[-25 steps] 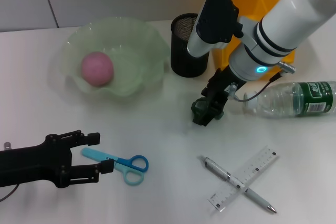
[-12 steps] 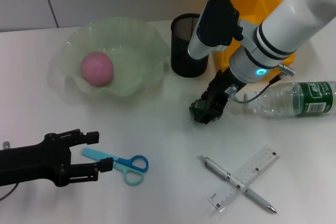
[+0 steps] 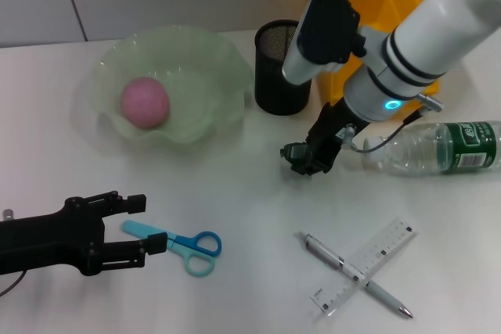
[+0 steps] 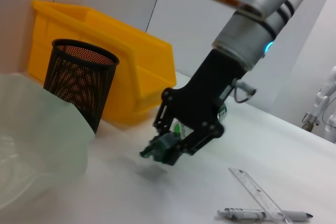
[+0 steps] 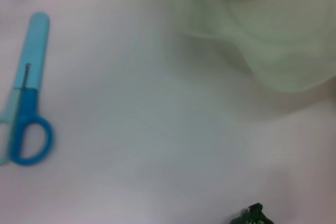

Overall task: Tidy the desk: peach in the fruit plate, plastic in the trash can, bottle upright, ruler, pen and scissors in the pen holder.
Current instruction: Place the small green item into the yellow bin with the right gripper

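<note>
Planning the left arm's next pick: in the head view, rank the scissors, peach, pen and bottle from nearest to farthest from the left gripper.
From the left gripper, low on the robot's left:
1. scissors, right beside its fingertips.
2. peach, in the fruit plate farther back.
3. pen, across the ruler, toward the right.
4. bottle, lying far right.

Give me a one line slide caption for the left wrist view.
Right tool holds a crumpled green plastic scrap above the desk, near the mesh pen holder and yellow bin.

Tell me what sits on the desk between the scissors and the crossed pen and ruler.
Nothing. In the head view the desk is bare between the scissors and the pen lying across the ruler.
</note>
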